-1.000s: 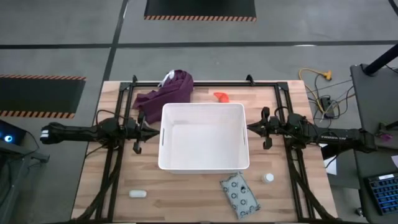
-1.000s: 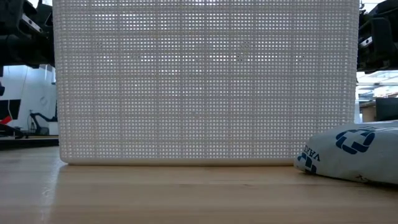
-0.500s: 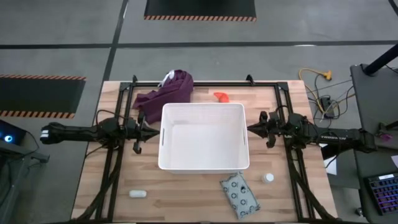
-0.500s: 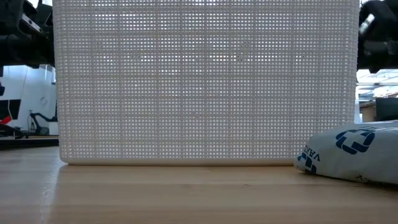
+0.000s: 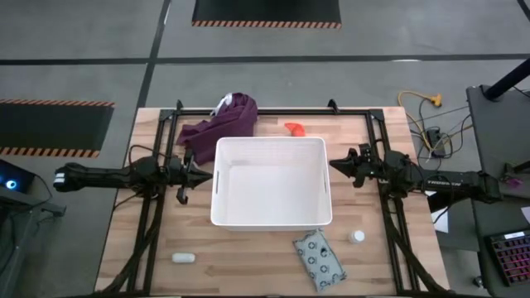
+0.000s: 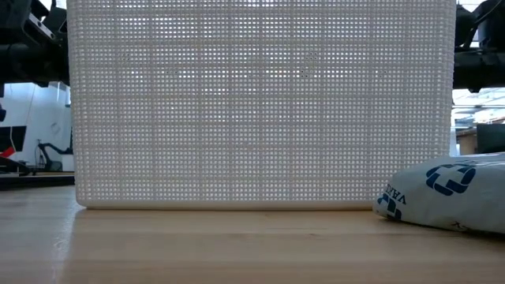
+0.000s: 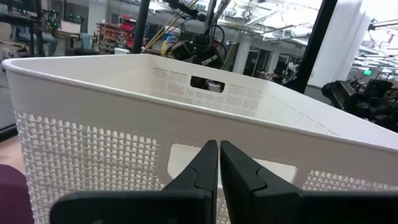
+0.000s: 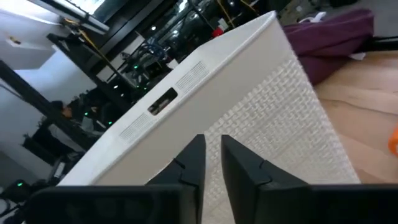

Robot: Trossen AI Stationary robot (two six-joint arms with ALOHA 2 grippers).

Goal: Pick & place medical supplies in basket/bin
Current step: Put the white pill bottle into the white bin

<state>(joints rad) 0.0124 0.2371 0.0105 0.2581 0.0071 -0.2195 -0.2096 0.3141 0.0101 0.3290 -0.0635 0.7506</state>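
While the white tub (image 5: 272, 182) sits mid-table from above, the left gripper (image 5: 207, 175) and right gripper (image 5: 334, 168) flank it, the packet (image 5: 319, 261), bottle (image 5: 357, 237) and oblong piece (image 5: 183, 257) lie near, and the orange tube (image 5: 293, 128) far. Level with the table, the tub fills the view, the packet at its right. Each wrist view shows fingers (image 7: 205, 163) (image 8: 194, 155) nearly closed, empty, facing the tub wall.

High view: straight down over the whole table (image 5: 124, 248), both arms included. Low view: table-top height, level, hard up against the basket (image 6: 260, 102), whose near wall fills most of it. Left and right wrist views: each faces the basket's side wall at close range, from opposite ends. All four views share the basket.
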